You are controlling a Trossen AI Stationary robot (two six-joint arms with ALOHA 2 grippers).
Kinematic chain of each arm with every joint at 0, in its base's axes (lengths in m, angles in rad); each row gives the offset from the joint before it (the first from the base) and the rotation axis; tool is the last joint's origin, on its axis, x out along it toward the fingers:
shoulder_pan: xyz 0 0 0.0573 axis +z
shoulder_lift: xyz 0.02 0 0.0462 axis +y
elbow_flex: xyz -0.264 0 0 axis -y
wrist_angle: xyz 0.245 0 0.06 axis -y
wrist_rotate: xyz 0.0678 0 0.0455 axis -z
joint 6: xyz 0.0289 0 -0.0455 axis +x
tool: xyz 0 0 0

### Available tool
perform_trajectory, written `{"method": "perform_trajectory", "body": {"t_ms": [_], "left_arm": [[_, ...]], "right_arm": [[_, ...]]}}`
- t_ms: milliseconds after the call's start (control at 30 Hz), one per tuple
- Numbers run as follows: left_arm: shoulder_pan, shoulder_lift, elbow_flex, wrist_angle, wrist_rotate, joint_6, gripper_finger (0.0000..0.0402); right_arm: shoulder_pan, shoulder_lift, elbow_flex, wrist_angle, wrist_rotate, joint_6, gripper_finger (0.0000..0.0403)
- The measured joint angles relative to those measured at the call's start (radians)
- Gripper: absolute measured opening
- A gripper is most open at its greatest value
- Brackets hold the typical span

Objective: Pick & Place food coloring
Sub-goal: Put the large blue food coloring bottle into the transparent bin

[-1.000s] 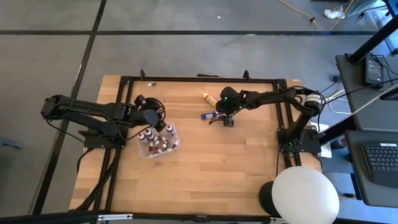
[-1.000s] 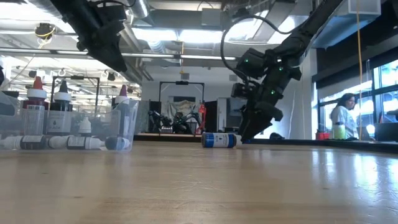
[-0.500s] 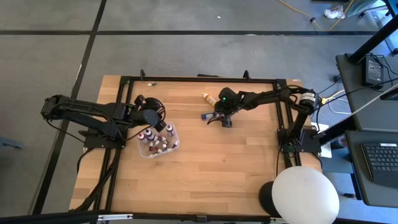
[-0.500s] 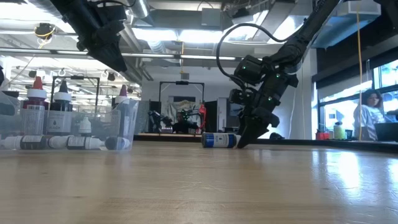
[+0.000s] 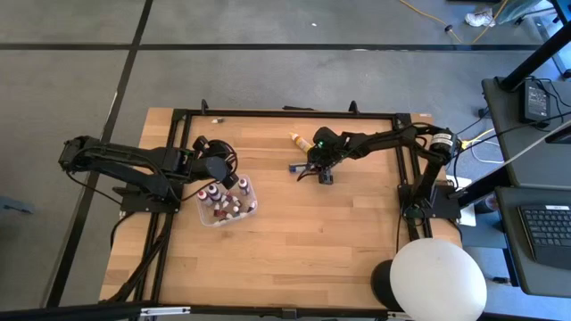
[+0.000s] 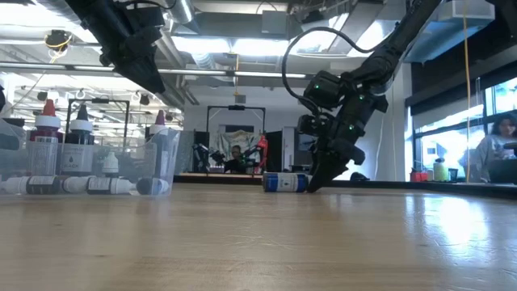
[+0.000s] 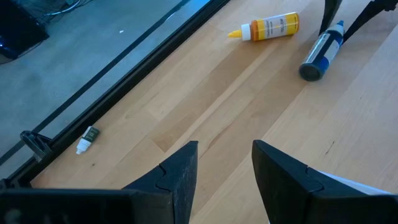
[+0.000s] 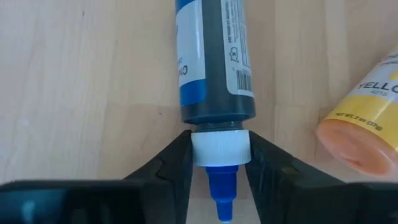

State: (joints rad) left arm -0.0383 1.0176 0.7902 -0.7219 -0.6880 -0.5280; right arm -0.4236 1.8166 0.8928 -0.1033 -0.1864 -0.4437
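Pinching the blue food coloring bottle [image 8: 211, 68] at its white cap, the right gripper [image 8: 219, 158] sat near the table's [image 5: 294, 241] far edge; the left gripper [image 7: 224, 165] hung open over the clear tray [image 5: 248, 198].

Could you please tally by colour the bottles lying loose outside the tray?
Blue bottle, cap in the right gripper: 1
Yellow bottle: 1
Tiny dark bottle: 1
Total: 3
Left gripper hangs open by the tray.

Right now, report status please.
Right gripper closing around blue bottle cap. Left gripper open above tray. Yellow bottle close beside.
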Motion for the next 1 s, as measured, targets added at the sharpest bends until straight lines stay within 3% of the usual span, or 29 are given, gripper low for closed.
{"method": "perform_trajectory", "body": {"t_ms": [200, 367, 567, 700, 833, 900, 1000], "left_arm": [[0.0, 0.0, 0.0, 0.0, 0.0, 0.003, 0.0152], [0.0, 0.0, 0.0, 0.0, 0.0, 0.037, 0.0149], [0.0, 0.0, 0.0, -0.001, 0.01, 0.044, 0.0151], [0.0, 0.0, 0.0, -0.004, 0.054, 0.044, 0.0152], [0.0, 0.0, 0.0, -0.004, 0.091, 0.044, 0.0148], [0.0, 0.0, 0.0, -0.006, 0.111, 0.044, 0.0148], [0.0, 0.0, 0.0, -0.008, 0.139, 0.044, 0.0151]], "right_arm": [[0.028, 0.0, 0.076, -0.135, 0.075, 0.091, 0.0126], [0.123, 0.0, 0.247, -0.366, 0.274, 0.09, 0.0127], [0.264, 0.0, 0.478, -0.597, 0.533, -0.09, 0.0127], [0.383, 0.001, 0.566, -0.578, 0.809, -0.418, 0.0127], [0.48, 0.018, 0.58, -0.415, 1.05, -0.904, 0.0127], [0.504, 0.03, 0.57, -0.301, 1.093, -1.199, 0.0127], [0.522, 0.048, 0.556, -0.198, 1.071, -1.582, 0.0127]]}}
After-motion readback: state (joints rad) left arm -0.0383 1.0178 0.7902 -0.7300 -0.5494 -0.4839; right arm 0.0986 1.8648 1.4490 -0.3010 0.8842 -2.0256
